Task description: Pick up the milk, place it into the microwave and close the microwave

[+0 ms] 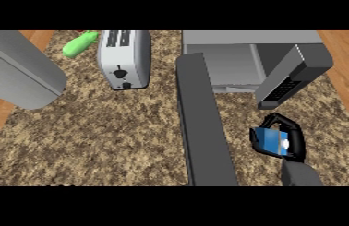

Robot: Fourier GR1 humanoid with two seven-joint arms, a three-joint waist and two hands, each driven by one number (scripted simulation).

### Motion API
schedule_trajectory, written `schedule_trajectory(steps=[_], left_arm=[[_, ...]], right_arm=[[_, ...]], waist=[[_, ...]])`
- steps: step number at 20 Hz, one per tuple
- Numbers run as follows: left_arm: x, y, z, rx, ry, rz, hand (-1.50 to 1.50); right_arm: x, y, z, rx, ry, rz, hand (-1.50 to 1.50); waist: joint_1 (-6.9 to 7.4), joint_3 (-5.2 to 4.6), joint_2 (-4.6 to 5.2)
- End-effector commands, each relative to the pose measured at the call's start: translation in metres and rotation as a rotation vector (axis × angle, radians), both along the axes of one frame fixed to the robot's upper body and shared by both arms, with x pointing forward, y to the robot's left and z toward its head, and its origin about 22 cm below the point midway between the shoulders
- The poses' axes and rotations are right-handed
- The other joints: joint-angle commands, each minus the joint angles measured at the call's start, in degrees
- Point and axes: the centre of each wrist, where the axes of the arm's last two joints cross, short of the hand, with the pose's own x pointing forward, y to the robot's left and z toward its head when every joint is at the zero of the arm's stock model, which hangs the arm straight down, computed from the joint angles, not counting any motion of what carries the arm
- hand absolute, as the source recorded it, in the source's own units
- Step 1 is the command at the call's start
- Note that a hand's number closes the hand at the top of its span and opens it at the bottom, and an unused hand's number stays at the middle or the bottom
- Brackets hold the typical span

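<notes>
On the speckled counter [102, 128], milk held before the open microwave.
Largest is the microwave [231, 59] at the far right, its door [204, 123] swung wide toward the near edge. Left of it stands a silver toaster [124, 58], a green bottle [80, 44] beside that. The right hand [290, 137] curls round the blue milk [274, 141], just in front of the microwave.

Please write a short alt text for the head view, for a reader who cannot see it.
The robot's right hand holds a blue milk carton above the speckled counter, in front of an open microwave whose door swings toward the viewer. A silver toaster and a green bottle sit at the back left.
</notes>
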Motion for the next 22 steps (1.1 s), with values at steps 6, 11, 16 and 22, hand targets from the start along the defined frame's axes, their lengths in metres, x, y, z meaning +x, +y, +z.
schedule_trajectory(steps=[6,11,16,22], left_arm=[[-0.013,0.007,0.004,0.002,-0.009,0.039,-1.50],[-0.003,0.002,0.003,-0.001,-0.007,0.031,-1.50],[-0.005,0.022,-0.006,-0.003,0.001,0.047,-1.50],[-0.008,0.015,-0.001,-0.007,-0.004,0.058,-1.50]], right_arm=[[-0.020,0.042,0.037,0.269,-0.032,0.161,1.50],[-0.019,0.061,0.067,0.227,-0.055,0.136,1.50],[0.020,0.075,0.084,0.116,-0.046,0.085,1.50],[0.051,0.110,0.081,0.076,0.016,0.082,1.50]], waist=[[0.36,0.04,0.07],[0.88,0.10,0.35],[1.41,0.09,0.46],[1.79,0.13,0.55]])
